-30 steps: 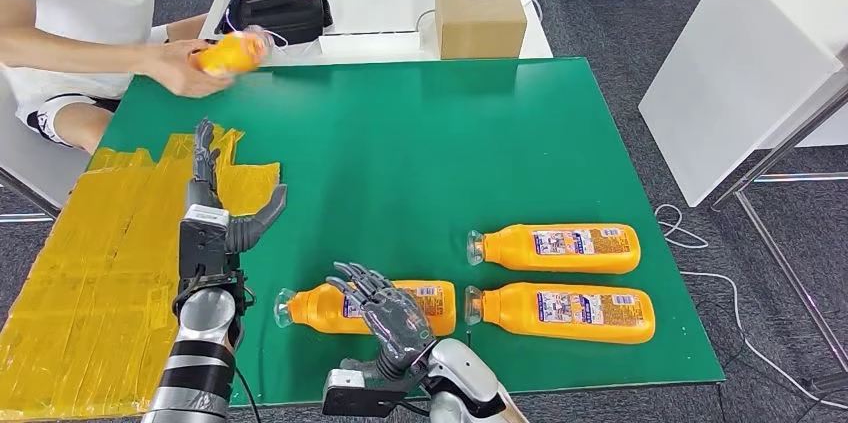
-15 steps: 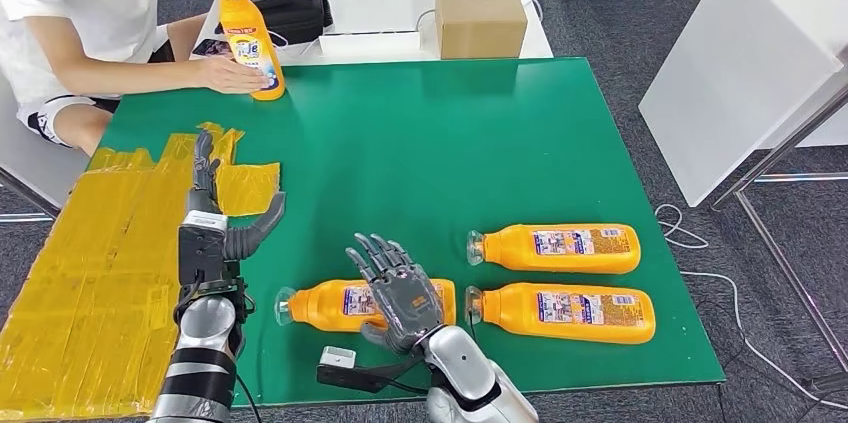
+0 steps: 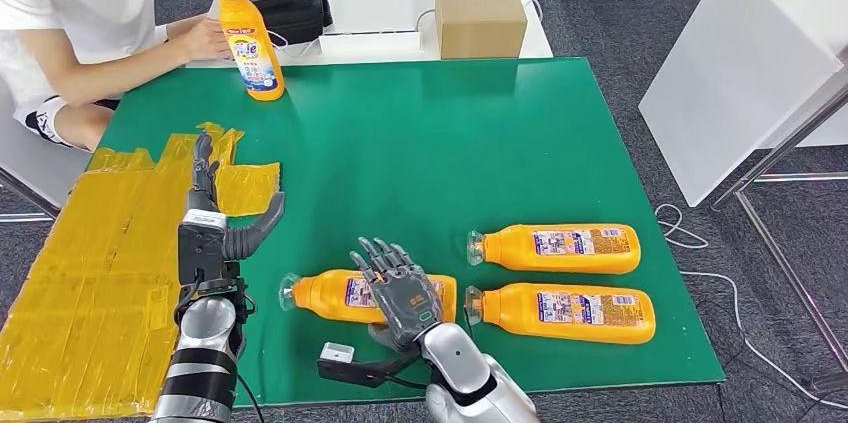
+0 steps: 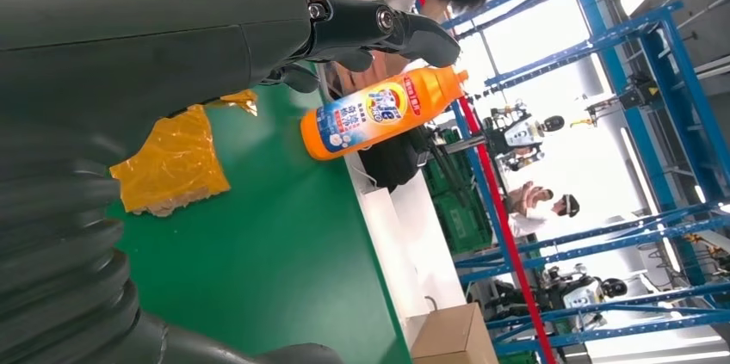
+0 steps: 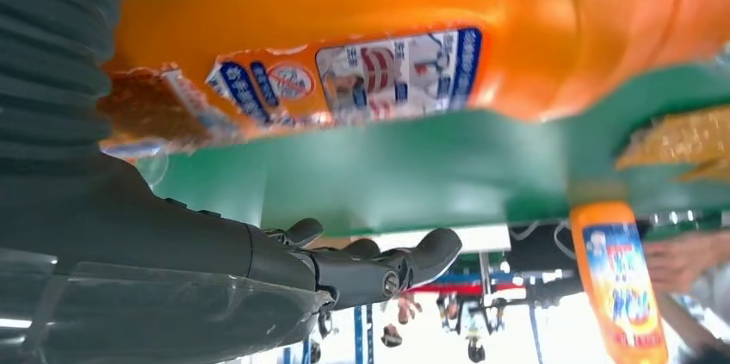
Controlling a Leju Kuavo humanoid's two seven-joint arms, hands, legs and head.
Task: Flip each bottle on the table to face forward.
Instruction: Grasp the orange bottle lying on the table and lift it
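Tabletop: green flat tabletop, with a patch of crinkled yellow tape covering its left side
Lying bottles: three orange plastic bottles with printed labels lie on their sides near the front edge, caps pointing left; the near-left bottle lies under the right hand, the near-right bottle lies just beside it, and the far-right bottle lies just behind that one
Upright bottle: a fourth orange bottle with a blue and white front label stands at the far-left corner; a person's hand in a white sleeve touches it from the left
Right hand: the right hand hovers over the near-left bottle with fingers spread and empty; from the head view I cannot tell whether it touches the bottle
Right wrist view: the lying bottle's back label is close above the fingers, which are apart from it with green tabletop showing between; the upright bottle stands far off
Left hand: the left hand is over the edge of the yellow tape, fingers straight and thumb out, holding nothing
Left wrist view: the upright bottle's front label faces this camera, and a torn piece of yellow tape lies on the green surface
Beyond the tabletop: a brown cardboard box and a black case rest on a white table
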